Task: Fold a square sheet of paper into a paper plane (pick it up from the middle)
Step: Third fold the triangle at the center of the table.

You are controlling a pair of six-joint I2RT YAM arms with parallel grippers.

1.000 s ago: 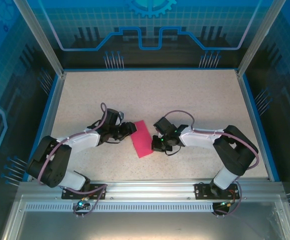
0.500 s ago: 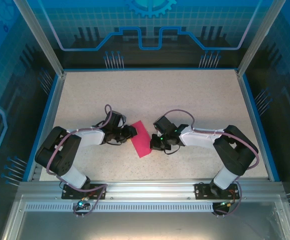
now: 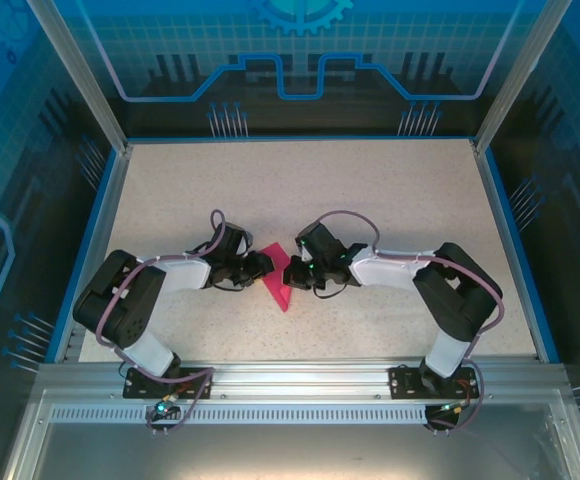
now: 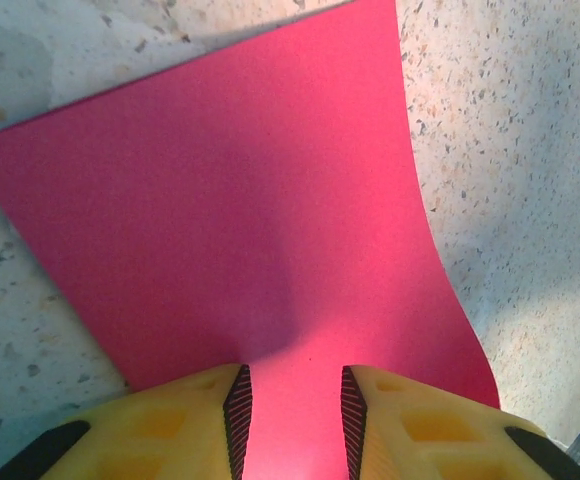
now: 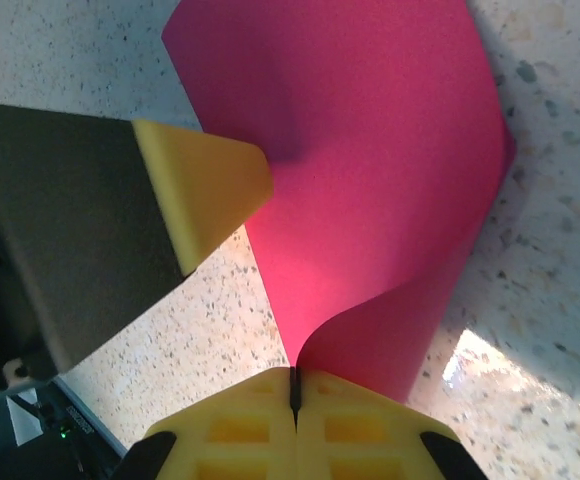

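A speckled beige, stone-look counter (image 3: 300, 190) edged in blue sits inside a booth of glossy blue grid-patterned panels (image 3: 300, 60) and aluminium posts (image 3: 75, 70). Near its middle, between the two arms, lies the paper (image 3: 278, 285), thin matte magenta, its left part flat on the counter and its right edge curled up in a smooth bend. The ribbed yellow left fingers (image 4: 220, 410) stand apart with the flat edge showing between them, while the right fingers (image 5: 270, 420) are pressed together, pinching the lifted edge.
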